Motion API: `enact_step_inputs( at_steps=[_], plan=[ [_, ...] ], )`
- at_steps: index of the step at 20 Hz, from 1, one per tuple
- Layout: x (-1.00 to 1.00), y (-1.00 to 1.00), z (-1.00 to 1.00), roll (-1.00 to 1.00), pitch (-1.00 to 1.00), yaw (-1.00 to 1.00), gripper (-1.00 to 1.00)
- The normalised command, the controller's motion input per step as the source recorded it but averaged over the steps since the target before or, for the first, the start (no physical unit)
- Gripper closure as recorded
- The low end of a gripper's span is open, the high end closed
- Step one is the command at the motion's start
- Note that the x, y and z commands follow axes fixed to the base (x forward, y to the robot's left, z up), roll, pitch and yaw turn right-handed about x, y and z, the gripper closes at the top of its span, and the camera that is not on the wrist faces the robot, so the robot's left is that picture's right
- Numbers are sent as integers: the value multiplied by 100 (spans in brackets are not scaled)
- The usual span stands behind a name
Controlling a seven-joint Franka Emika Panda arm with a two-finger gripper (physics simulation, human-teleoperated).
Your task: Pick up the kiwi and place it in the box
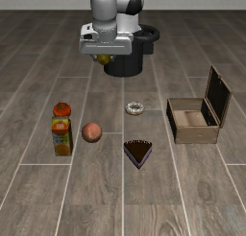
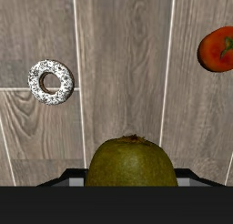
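**Kiwi in the gripper, box yet to be reached**

The Franka arm's gripper [image 1: 102, 58] hangs high above the wooden floor [image 1: 192, 201], close to the robot's black base [image 1: 135, 58]. Its two fingers stand wide apart and press the kiwi [image 2: 132, 162] from either side. The fruit is held clear of the planks, so the pick-up half of the job looks done. In the wrist view a sugared donut [image 2: 51, 83] and a tomato [image 2: 218, 48] lie on the floor beyond the kiwi, well apart from each other. The wooden box [image 1: 195, 122] sits at the exterior view's right with its lid tipped back and nothing visible inside, well away from the gripper. What is left, by the look of it, is to carry the kiwi across to the box, lower it in and release it.
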Motion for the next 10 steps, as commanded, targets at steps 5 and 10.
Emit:
enact_step_inputs(
  at_steps=[5, 10],
  plan=[
    [0, 60, 40, 0, 0, 0, 100],
    [0, 100, 0, 0, 0, 0, 100]
  ],
)
